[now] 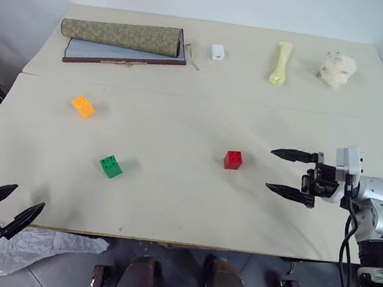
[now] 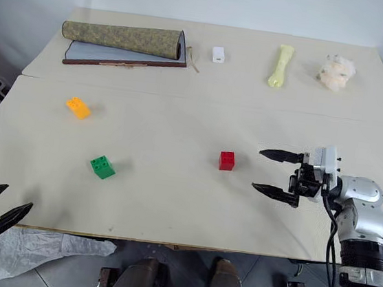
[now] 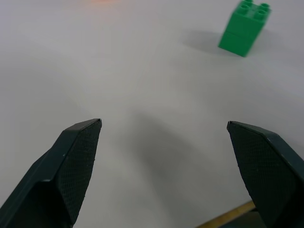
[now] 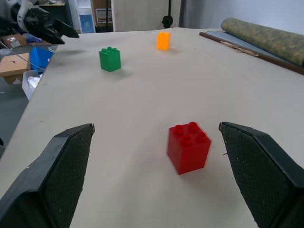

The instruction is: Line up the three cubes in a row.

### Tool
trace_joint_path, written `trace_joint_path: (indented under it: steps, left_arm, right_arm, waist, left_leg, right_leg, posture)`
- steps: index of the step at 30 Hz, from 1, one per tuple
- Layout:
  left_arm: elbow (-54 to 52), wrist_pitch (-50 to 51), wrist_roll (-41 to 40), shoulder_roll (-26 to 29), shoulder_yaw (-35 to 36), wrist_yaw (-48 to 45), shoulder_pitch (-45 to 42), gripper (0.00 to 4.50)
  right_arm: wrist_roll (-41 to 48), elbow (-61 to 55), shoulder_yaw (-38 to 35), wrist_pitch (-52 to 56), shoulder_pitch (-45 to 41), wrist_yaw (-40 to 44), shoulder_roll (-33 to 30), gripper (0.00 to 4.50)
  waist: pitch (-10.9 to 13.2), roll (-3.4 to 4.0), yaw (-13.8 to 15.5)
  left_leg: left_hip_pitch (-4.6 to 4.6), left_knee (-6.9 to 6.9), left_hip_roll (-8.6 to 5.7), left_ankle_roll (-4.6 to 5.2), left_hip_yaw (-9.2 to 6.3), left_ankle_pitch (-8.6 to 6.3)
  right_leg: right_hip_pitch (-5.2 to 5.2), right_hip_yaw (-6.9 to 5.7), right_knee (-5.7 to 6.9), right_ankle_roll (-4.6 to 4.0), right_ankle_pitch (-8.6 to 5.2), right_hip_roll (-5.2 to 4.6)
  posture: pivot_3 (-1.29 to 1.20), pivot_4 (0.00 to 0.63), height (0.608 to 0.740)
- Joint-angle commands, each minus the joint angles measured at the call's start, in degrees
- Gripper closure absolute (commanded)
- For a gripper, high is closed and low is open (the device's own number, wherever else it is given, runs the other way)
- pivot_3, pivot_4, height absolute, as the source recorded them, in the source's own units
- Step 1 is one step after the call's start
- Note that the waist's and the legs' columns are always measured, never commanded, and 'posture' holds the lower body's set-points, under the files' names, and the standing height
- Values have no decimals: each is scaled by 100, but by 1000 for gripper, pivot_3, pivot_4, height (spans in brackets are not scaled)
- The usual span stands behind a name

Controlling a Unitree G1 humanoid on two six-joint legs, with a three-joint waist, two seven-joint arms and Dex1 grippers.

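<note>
- Rolled mat [image 1: 121, 36] lying on a flat board [image 1: 91, 52], far left of the surface [image 1: 171, 197]
- Small white box [image 1: 218, 51] beside it
- Pale yellow bone-shaped object [image 1: 281, 62]
- Crumpled whitish lump [image 1: 337, 69], far right

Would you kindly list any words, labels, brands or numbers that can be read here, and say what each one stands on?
None can be read.
The red cube, green cube and orange cube show plain faces and studs.
The white box shows no print that can be made out; it is too small to tell.
The rolled mat carries a speckled pattern, no lettering.
</note>
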Motion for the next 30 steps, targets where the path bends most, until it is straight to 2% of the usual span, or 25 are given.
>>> trace_joint_path:
  steps: [1,7,13,16,23,24,27,30]
  left_arm:
    - [-272,-39,64,82,-447,92,-476,0]
    - [-148,67,448,265,-1546,237,-1821,0]
    - [371,-149,737,340,-2021,75,-2343,0]
    - [550,-340,923,359,-2237,18,-2519,579]
    - [623,-339,845,385,-2460,-211,-2903,2882]
    - [516,-180,780,444,-2595,-367,-3041,3035]
    - [379,436,562,579,-3175,-959,-4037,3029]
    - [854,332,939,466,-3914,-1501,-5106,3029]
  right_arm:
    - [194,-359,-251,-148,27,106,102,83]
    - [558,-1186,-265,326,456,181,120,83]
    - [584,-1709,-166,364,896,23,331,83]
    - [504,-1764,-174,294,953,-79,422,0]
    - [412,-1841,-328,252,1079,-320,391,0]
    - [396,-1882,-390,243,1136,-382,357,0]
    - [422,-2075,-652,303,1330,-589,227,0]
    - [527,-2261,-896,436,1496,-823,158,0]
  waist:
    - [0,0,5]
    - [-1,1,-9]
    - [-2,-2,-73]
    - [-2,-2,-39]
    - [-2,-3,2]
    - [-2,-3,11]
    - [-1,-3,92]
    - [-2,-4,148]
  left_leg:
    - [0,0,-1,0,-1,0]
    - [9,-3,-3,0,-1,0]
    - [37,-30,-3,0,14,-1]
    - [40,-31,-3,0,22,0]
    - [38,-31,-7,0,20,-1]
    - [38,-31,-7,0,20,-1]
    - [34,-29,-10,2,29,1]
    - [28,-12,-12,2,40,1]
  right_leg:
    - [-1,3,2,-1,1,-1]
    - [-3,13,11,-2,1,3]
    - [-3,35,8,-1,1,8]
    - [-3,37,10,-1,1,8]
    - [-3,39,8,-1,1,6]
    - [-3,39,8,-1,1,6]
    - [-1,34,10,-1,1,7]
    - [0,31,15,-1,1,7]
  posture:
    - [0,150,740]
    - [0,150,740]
    - [0,150,740]
    - [0,150,740]
    - [0,150,740]
    - [0,150,740]
    - [0,150,740]
    - [0,150,740]
